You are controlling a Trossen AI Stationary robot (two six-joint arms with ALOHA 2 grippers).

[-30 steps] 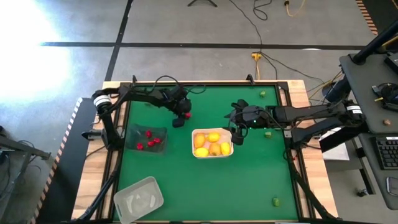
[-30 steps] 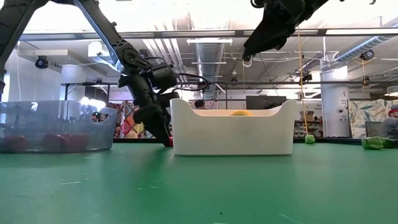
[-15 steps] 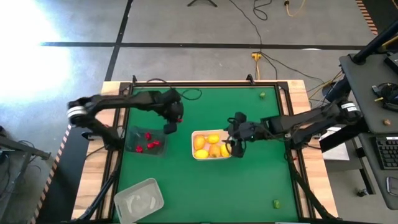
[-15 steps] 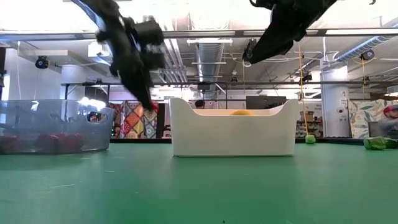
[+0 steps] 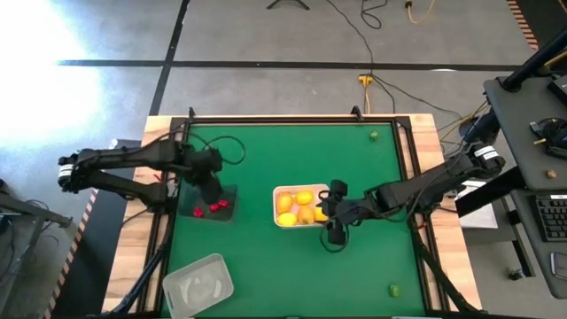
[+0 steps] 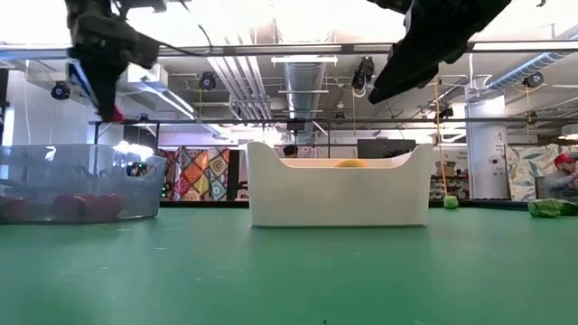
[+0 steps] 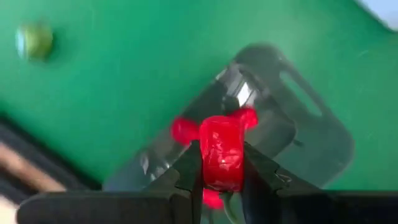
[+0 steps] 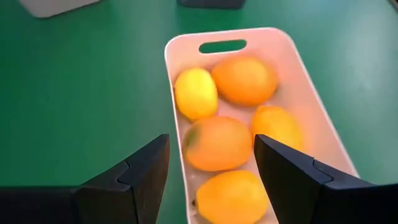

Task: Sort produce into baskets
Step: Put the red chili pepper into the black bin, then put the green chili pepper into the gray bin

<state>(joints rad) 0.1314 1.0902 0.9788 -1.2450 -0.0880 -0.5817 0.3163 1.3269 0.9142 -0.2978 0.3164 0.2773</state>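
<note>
Red plastic is the story on the left: the left gripper (image 7: 217, 180) hangs over the dark smoky see-through tub (image 5: 211, 200) with its fingers clenched on a small red toy piece (image 7: 222, 151), and from the wrist view that piece sits right above the tub's open mouth. It looks like a drop about to happen, though it is not released yet. Inside the tub, the high view shows a few small red pieces (image 5: 213, 207) already lying together.

Over in the middle of the green table (image 5: 292, 266), the opaque white rounded-rectangular tub (image 5: 276, 203) holds its load of yellow-orange rounds (image 8: 217, 143); the right wrist view counts five of them packed in, lemon-yellow to deep orange. The right gripper (image 5: 336, 232) hovers just beside that tub's near corner, fingers spread wide and holding nothing, so I judge the yellow group finished.

The clear pale plastic tub (image 5: 198, 283) sits near the front left corner, and I can make out nothing in it. That is where the work remains. A small green piece (image 5: 392, 288) lies near the front right corner, well apart from every tub, and another small green piece (image 5: 376, 136) rests near the far right corner. The low view also shows green bits (image 6: 545, 208) on the table beyond the white tub.

So: yellows in, reds nearly done with one in the grip, greens untouched. My read is roughly two thirds along.
</note>
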